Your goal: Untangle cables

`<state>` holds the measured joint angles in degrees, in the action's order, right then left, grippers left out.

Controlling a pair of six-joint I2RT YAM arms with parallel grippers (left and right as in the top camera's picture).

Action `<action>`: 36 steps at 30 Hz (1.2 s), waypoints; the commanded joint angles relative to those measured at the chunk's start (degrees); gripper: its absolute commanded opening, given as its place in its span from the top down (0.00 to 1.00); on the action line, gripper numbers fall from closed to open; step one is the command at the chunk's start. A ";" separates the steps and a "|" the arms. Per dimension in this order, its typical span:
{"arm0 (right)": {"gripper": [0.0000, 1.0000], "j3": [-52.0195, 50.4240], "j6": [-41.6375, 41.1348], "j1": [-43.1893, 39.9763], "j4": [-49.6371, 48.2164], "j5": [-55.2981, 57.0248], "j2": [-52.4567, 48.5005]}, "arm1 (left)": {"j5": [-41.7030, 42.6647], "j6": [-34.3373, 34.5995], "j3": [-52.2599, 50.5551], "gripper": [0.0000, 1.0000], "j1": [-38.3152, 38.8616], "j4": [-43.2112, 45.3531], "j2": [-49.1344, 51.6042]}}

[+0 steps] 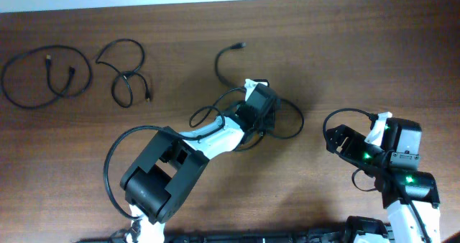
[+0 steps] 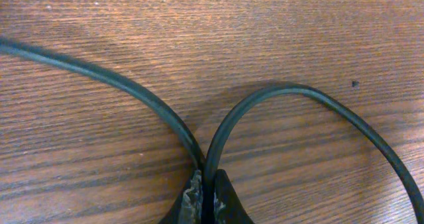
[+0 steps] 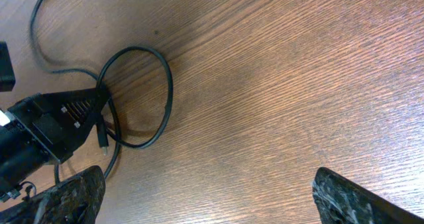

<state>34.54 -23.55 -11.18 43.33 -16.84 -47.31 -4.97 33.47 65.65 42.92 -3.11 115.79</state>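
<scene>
Nearest to the lens, the left gripper [image 2: 205, 201] is clenched on the tangled cable [image 2: 132, 91]. Two strands leave its tips, one towards the upper left of the wrist view and one arching the other way over the table [image 2: 265, 25]. From overhead, the loop lies on the side of the right arm. The right gripper [image 3: 215, 199], released and holding nothing, seems to me better placed to pull it. A round coil [image 1: 72, 74] and a knotted cable [image 1: 129, 76] lie side by side, far left. I can read no writing.

Wooden bench [image 1: 374, 42] bore three black cables. First cable [image 1: 72, 73] coiled far left, second cable [image 1: 128, 75] looped beside it; third cable [image 1: 218, 65] lay centre, under left tool [image 1: 264, 119].
</scene>
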 commanded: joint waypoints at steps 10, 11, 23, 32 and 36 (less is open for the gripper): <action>0.01 0.24 0.83 2.34 0.37 0.13 -10.62 | -17.94 -3.58 0.26 1.00 -2.60 -27.39 -31.28; 0.01 0.24 0.83 2.34 0.33 0.13 -12.07 | -18.73 -3.58 0.24 1.00 -2.58 -27.93 -32.63; 0.01 0.24 0.83 2.34 -0.48 0.11 -20.57 | -22.23 -2.86 -0.02 0.01 -3.34 -15.17 -10.69; 0.01 0.24 0.81 2.34 -0.70 0.09 -20.57 | -2.10 -13.86 0.02 0.26 -2.19 -12.68 -7.58; 0.01 0.24 0.81 2.34 -0.63 -0.13 -20.57 | -2.01 -13.90 0.09 0.32 -2.21 -8.20 -2.23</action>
<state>34.57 -23.38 -9.26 42.87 -16.84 -67.79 -8.27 21.30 65.56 40.75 -12.91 111.63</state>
